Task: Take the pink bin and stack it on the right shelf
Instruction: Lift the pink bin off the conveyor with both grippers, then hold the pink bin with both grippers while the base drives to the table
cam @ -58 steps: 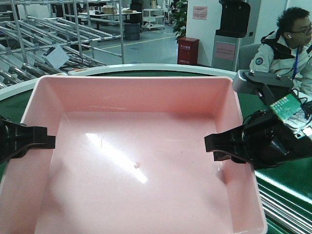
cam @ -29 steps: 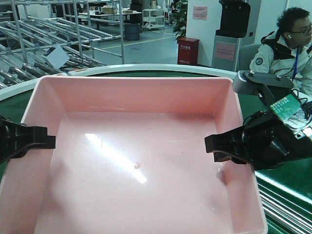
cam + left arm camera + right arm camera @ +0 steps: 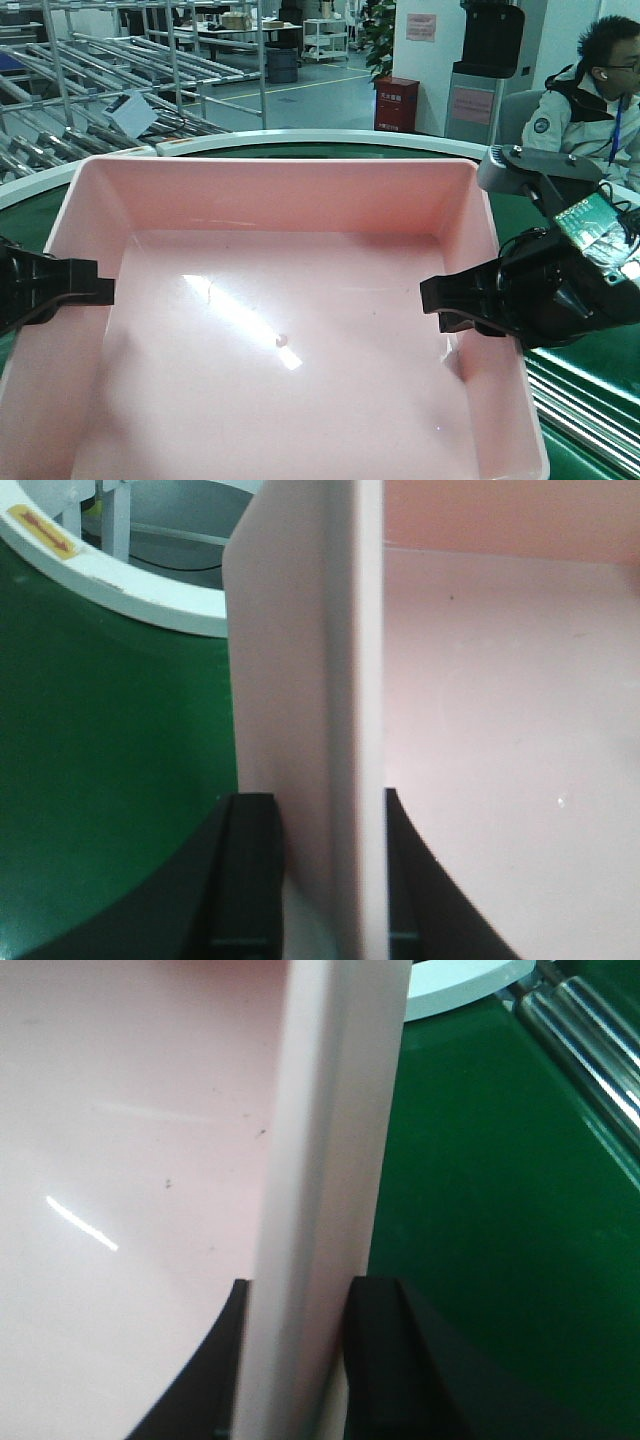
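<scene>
At the green belt [image 3: 590, 375], my left end effector [image 3: 325, 880] and right end effector [image 3: 295, 1360] pinch opposite walls of the pink bin [image 3: 280, 300] for balance.

Bright; glare on pink bin [image 3: 280, 330]; wrist cams blurry.

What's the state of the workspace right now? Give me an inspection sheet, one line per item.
Surface: green belt with a white curved edge; metal rollers at the right.
Job's things: pink bin upright, holding only a small speck; right shelf not in view.
Clutter: nothing seen.
Grippers: left gripper shut on the bin's left wall; right gripper shut on its right wall.
Cables: thin wires beside the circuit board on the right arm.
Surroundings: seated person, red cabinet, roller racks.
</scene>
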Robot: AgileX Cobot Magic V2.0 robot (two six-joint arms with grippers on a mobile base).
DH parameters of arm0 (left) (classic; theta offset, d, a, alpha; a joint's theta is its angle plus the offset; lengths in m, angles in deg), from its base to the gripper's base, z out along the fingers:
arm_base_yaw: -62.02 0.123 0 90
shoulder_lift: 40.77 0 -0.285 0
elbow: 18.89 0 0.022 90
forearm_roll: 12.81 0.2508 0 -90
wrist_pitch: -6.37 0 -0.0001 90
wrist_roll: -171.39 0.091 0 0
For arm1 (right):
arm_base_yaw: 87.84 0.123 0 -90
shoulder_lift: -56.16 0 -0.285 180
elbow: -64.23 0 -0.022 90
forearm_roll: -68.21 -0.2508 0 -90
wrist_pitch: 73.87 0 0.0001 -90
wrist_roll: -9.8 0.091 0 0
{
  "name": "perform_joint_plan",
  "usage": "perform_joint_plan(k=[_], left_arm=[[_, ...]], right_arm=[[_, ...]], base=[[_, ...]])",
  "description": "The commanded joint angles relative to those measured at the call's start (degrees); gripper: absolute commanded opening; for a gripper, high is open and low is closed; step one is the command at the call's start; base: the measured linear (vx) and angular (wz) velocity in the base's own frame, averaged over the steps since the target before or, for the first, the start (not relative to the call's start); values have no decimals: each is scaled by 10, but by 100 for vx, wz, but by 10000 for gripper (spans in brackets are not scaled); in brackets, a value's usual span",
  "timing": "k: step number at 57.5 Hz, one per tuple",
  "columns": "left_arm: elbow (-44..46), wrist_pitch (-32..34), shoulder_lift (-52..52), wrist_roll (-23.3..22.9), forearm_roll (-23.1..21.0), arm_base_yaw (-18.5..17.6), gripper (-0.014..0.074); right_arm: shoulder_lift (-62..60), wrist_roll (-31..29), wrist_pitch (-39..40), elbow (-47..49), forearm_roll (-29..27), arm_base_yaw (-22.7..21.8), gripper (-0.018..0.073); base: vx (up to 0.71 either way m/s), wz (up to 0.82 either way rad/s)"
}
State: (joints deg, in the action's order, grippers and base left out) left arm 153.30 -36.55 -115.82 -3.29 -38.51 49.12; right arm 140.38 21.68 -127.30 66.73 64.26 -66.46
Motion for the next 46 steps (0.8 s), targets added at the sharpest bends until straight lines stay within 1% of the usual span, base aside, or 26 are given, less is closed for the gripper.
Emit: perform_joint_plan(k=[1,46], left_arm=[[28,57,20,-9,-76,-9,-1],[28,57,21,-9,-76,-9,-1]], right_arm=[[-13,1,36,18,-8,-3,-9],[-13,1,36,18,-8,-3,-9]], base=[[-20,11],[-28,5]])
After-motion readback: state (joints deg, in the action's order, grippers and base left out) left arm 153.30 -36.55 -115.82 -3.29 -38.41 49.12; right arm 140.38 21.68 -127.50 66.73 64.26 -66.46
